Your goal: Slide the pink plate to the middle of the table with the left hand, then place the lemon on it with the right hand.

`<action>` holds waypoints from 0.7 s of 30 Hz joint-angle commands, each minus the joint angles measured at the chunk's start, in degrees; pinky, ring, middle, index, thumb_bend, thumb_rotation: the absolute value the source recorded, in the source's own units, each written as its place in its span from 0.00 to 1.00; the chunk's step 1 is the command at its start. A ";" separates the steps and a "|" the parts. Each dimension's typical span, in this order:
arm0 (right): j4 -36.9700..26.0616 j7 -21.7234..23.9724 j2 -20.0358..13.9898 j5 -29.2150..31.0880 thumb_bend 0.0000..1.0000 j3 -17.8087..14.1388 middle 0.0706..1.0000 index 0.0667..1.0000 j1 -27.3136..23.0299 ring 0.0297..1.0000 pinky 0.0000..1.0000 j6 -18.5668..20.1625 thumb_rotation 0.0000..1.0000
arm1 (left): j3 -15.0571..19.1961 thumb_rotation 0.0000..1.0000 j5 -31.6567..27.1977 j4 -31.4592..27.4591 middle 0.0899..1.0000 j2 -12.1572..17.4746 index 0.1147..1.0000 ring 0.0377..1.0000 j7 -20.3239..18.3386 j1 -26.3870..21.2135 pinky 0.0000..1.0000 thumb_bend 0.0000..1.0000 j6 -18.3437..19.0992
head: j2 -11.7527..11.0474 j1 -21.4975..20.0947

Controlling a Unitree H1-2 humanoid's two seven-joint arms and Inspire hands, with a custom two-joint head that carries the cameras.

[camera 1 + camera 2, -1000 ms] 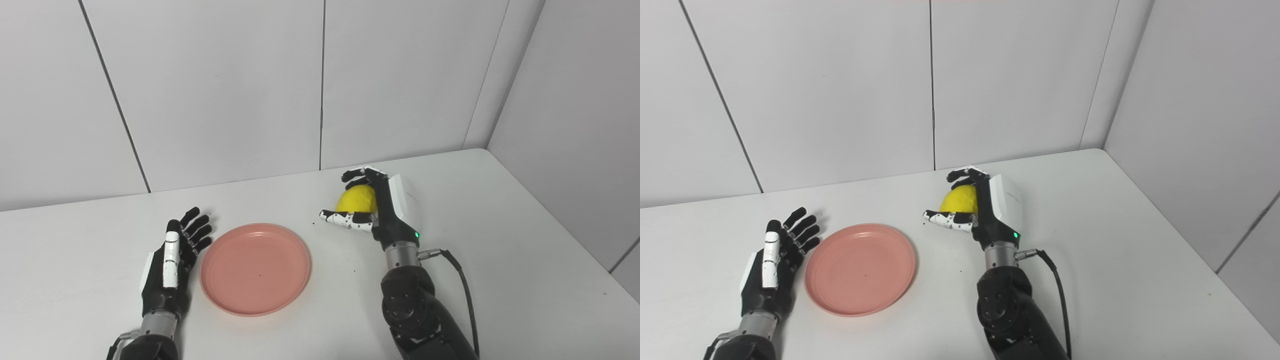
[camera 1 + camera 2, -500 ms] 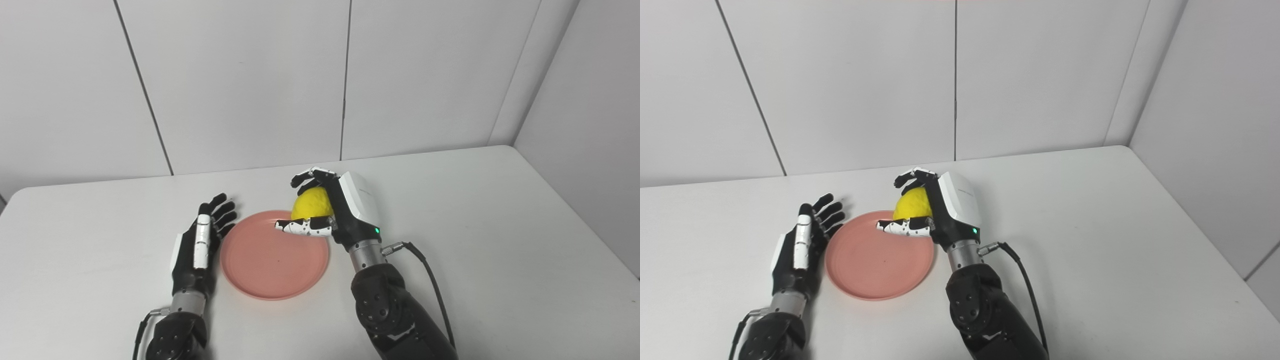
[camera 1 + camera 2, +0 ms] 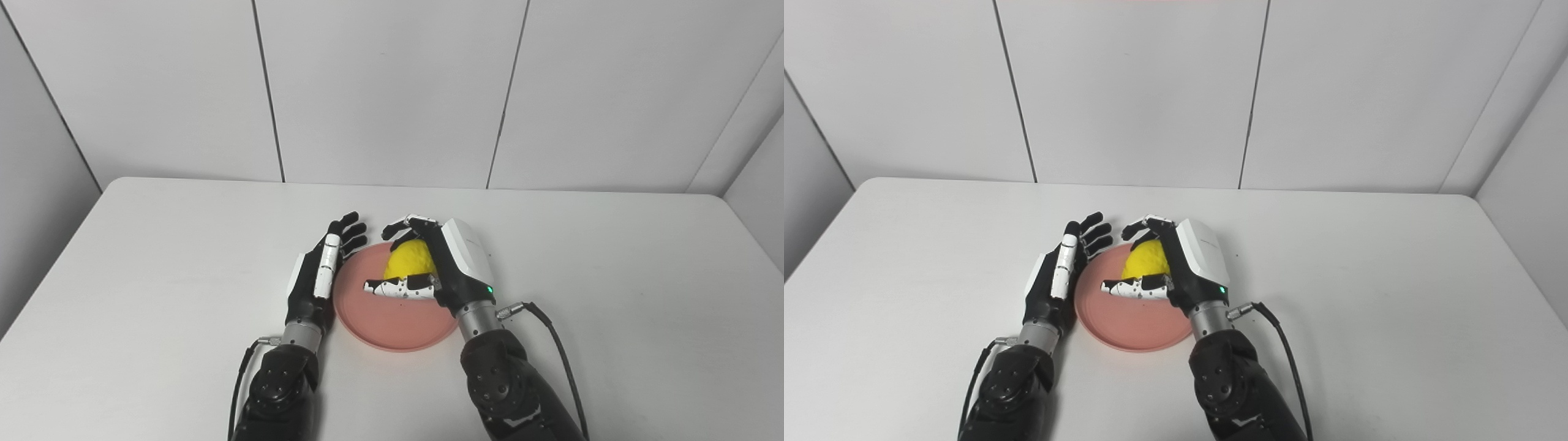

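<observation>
the pink plate lies flat near the middle of the white surface, close to the robot's side. the right hand reaches in from the plate's 4 o'clock side and is grasping the lemon: its fingers curl over the far top of the fruit and the thumb runs along its near side. the lemon sits over the plate's 1 o'clock part, inside the rim; whether it touches the plate or is held just above it cannot be told. a black cable loops from the right wrist down along the forearm.

the left hand is at the plate's 9 o'clock edge, standing on its side with the palm facing the plate. its fingers are spread and straight, pointing toward 12 o'clock, holding nothing. it is just beside the rim, and contact with the plate cannot be made out. the fingertips of the two hands come near each other past the plate's 11 o'clock edge but stay apart.
</observation>
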 commanded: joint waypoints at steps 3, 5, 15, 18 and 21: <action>0.84 0.26 -0.04 -0.01 0.52 0.05 0.44 0.51 -2.61 0.43 0.18 -3.94 0.00 | -0.77 1.00 1.23 -0.87 0.84 -0.85 0.82 0.86 0.60 -0.72 0.83 0.57 -0.40 | -0.12 0.64; 2.38 -0.28 -0.08 -0.69 0.52 0.42 0.44 0.50 -2.79 0.43 0.17 -4.67 0.00 | -0.73 1.00 1.35 -0.54 0.82 -0.96 0.79 0.84 0.83 -0.80 0.81 0.57 -0.90 | -0.12 0.64; 9.21 -3.05 0.70 -3.61 0.52 1.94 0.45 0.55 -3.79 0.43 0.21 -6.37 0.00 | -0.48 1.00 1.81 -0.62 0.81 -0.35 0.80 0.83 1.02 -0.65 0.82 0.59 -0.64 | -0.18 -1.85; 11.08 -4.63 0.81 -4.52 0.52 2.33 0.44 0.57 -4.16 0.43 0.21 -7.49 0.00 | -0.11 1.00 1.35 -0.91 0.81 -0.27 0.81 0.83 0.94 -0.54 0.82 0.59 -0.31 | -0.23 -2.45; 12.98 -6.26 0.64 -5.55 0.52 2.73 0.46 0.58 -4.52 0.39 0.21 -8.82 0.00 | -0.03 1.00 2.31 -1.14 0.81 -0.12 0.80 0.83 1.74 -0.34 0.81 0.58 -0.78 | -0.17 -3.20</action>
